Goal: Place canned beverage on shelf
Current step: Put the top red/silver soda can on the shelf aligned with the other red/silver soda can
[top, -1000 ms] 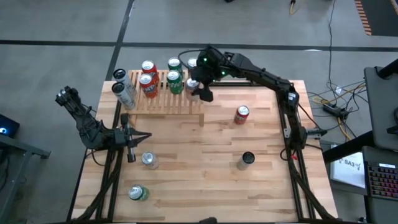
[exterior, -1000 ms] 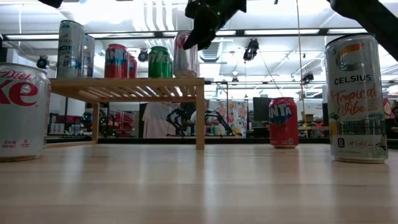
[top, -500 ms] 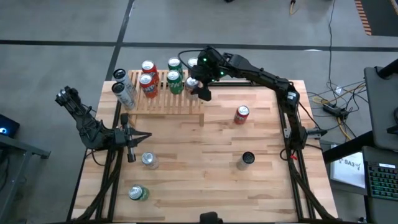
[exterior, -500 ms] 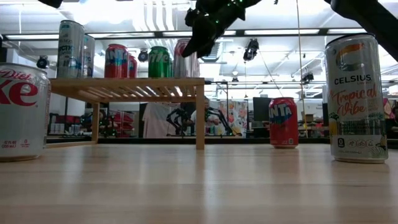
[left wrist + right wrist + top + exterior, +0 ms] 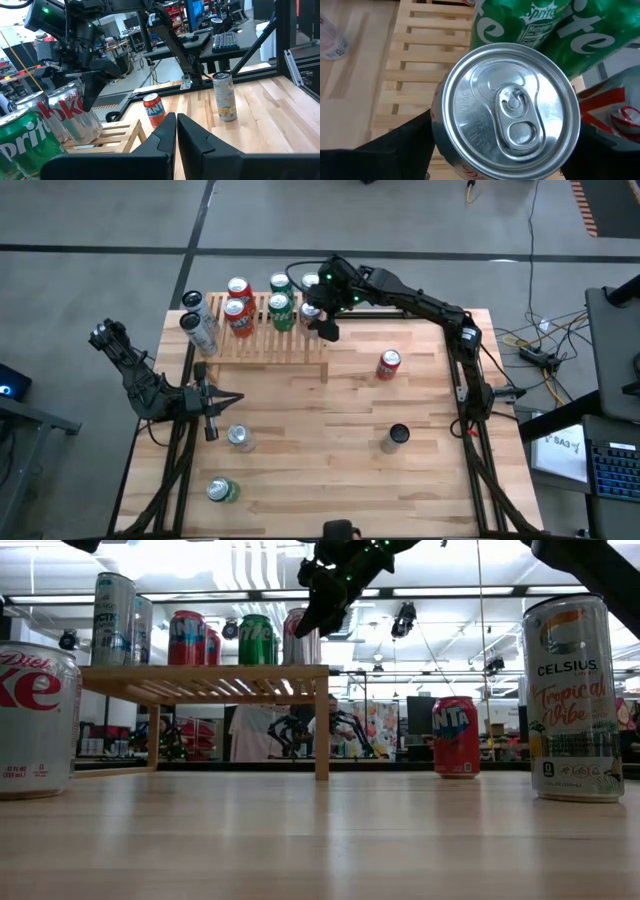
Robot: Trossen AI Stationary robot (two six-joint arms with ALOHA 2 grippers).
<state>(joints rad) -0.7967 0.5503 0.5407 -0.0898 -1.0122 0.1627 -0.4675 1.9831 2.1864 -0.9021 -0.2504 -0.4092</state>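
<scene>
With the silver can [image 5: 506, 107] apparently seated on the shelf [image 5: 290, 345] between its spread fingers, the right gripper [image 5: 322, 320] should lift straight up.

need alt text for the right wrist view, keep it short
Looking straight down on the silver top of a Diet Coke can with its pull tab unopened, the right gripper's dark jaws open at either side. Beneath it is the light-wood slatted shelf, with green Sprite cans beside it.

Silver can [image 5: 506, 112], green cans [image 5: 555, 25], light-wood slatted shelf [image 5: 422, 55].
</scene>
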